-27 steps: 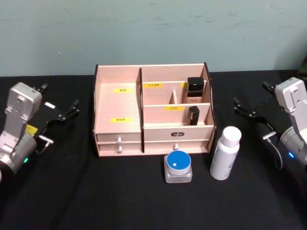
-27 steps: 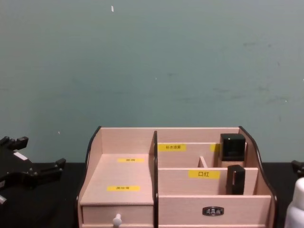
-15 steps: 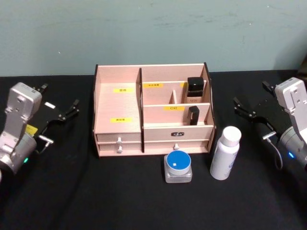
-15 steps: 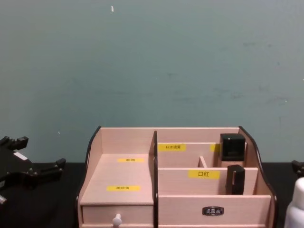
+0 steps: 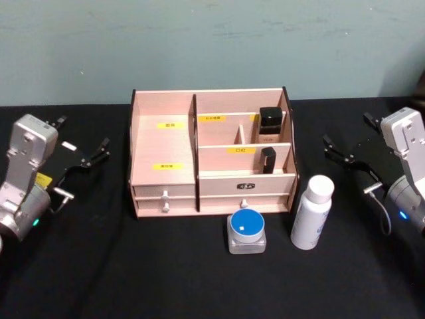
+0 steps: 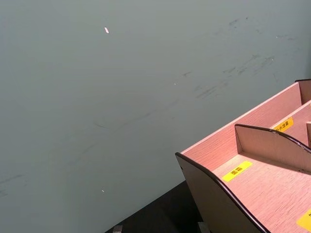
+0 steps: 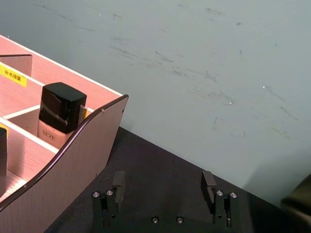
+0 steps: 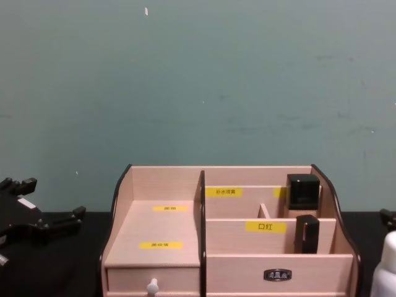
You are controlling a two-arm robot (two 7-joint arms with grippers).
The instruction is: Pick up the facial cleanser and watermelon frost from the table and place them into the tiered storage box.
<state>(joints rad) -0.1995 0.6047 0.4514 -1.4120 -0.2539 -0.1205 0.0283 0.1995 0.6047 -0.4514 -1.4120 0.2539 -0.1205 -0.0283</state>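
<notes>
The facial cleanser [image 5: 311, 212] stands upright on the black counter [image 5: 133, 266], its long axis vertical and its white cap on top, just off the near right corner of the tiered storage box [image 5: 163, 143]. The watermelon frost [image 5: 246, 232] sits just to its left, blue lid up, close in front of the box's right-hand drawer, with a small gap between jar and bottle. Both lie on the right half of the scene, so the right arm is plainly the nearer one. The right gripper [image 5: 346, 131] hangs above the counter to the right of the box. From it the bottle lies nearer to the robot, lower and a little to the left, and the jar lies farther left again. In the right wrist view the right gripper [image 7: 163, 182] shows its two fingers set wide apart with nothing between them, pointing toward the far wall past the box's curved right side. The left gripper [image 5: 81, 136] is on the far side of the box from both items, well apart from them. It is also spread wide, empty and clear of the box's left wall. A reach for the bottle looks to need the right gripper to come back and down and close across the bottle's round body from the side. The box's large left compartment is empty, while two black-capped items [image 5: 269, 125] occupy the right-hand slots.
</notes>
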